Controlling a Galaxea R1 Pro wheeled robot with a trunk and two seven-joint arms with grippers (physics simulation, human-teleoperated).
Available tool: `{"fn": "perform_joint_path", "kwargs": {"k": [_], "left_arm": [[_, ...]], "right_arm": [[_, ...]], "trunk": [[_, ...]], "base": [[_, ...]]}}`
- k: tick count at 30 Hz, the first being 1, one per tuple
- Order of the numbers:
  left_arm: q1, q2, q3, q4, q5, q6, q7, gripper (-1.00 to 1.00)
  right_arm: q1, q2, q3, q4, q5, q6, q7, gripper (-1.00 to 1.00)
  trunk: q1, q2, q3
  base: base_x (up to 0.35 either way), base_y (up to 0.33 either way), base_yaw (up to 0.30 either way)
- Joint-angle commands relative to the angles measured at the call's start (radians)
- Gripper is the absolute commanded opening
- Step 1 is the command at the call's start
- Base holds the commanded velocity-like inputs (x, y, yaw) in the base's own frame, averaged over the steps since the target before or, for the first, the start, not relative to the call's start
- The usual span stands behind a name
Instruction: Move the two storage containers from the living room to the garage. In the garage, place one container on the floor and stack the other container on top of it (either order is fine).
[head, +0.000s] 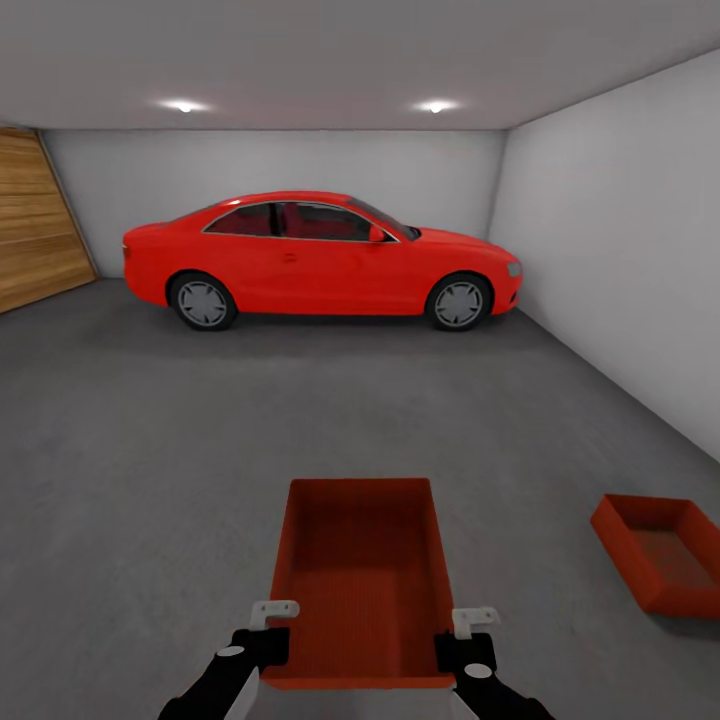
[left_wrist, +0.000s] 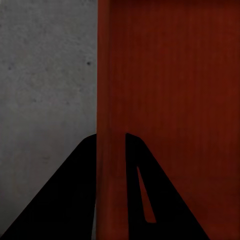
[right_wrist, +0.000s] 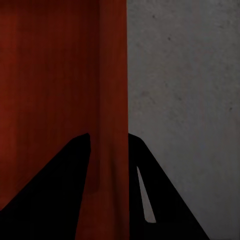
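The main risk from here is losing the carried container (head: 362, 575) on the way to the stack: it hangs between two thin-wall pinches only, so if one arm leads the other while turning toward the second container (head: 665, 548), the wall could twist out of a pinch and the bin could tip or drop onto the floor (head: 150, 480). A second risk, in my judgement, is setting it down askew, so that it lands on a rim of the lower bin instead of seating squarely. The left gripper (head: 268, 630) is pressed together on the left side wall of the held container near its close end, one finger outside and one inside, as the left wrist view shows; the right gripper (head: 470, 637) pinches the right side wall likewise. The held bin sits directly ahead of the robot, above the concrete, while the other container rests on the floor well apart to the right, with the red car (head: 320, 258) far beyond.
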Motion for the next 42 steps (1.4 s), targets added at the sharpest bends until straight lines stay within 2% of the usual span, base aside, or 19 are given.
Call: {"fn": "perform_joint_path", "kwargs": {"k": [1, 42], "left_arm": [[0.000, 0.016, -0.009, -0.005, -0.017, 0.002, 0.011, -1.00], [0.000, 0.016, -0.009, -0.005, -0.017, 0.002, 0.011, -1.00]], "right_arm": [[-0.002, -0.009, -0.008, 0.006, -0.034, -0.008, -0.017, -1.00], [-0.002, -0.009, -0.008, 0.006, -0.034, -0.008, -0.017, -1.00]], "trunk": [[0.001, -0.001, -0.002], [0.001, -0.001, -0.002]], "base": [[0.323, 0.000, 0.000], [0.323, 0.000, 0.000]]}}
